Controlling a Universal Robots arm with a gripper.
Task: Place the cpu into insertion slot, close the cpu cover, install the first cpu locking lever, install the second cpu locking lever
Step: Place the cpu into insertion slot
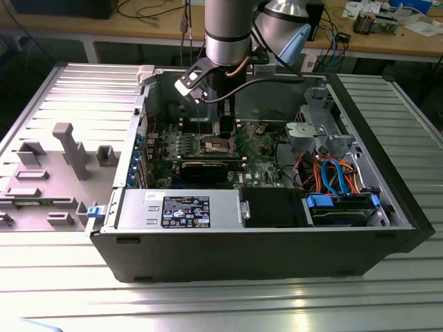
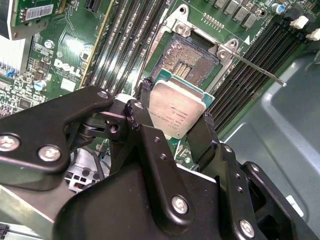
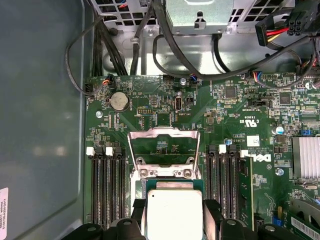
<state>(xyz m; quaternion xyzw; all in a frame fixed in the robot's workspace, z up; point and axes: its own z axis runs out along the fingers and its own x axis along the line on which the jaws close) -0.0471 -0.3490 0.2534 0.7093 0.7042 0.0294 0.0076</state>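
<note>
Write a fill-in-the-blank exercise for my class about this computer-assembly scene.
The claw grips the ___.
No chip sits in the insertion slot: it is ___.
The cpu cover is swung ___.
The motherboard is coloured ___.
Missing words: cpu; empty; open; green.

Ribbed metal table [image 1: 208, 304]: open computer case [image 1: 242, 256], grey panel [image 1: 83, 93] just beside.

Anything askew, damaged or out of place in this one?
Nothing stands out. The gripper holds the cpu by two edges over the bare insertion slot, not yet seated. The cpu cover stands swung open and a thin locking lever juts free beside the slot. I see no damage.
</note>
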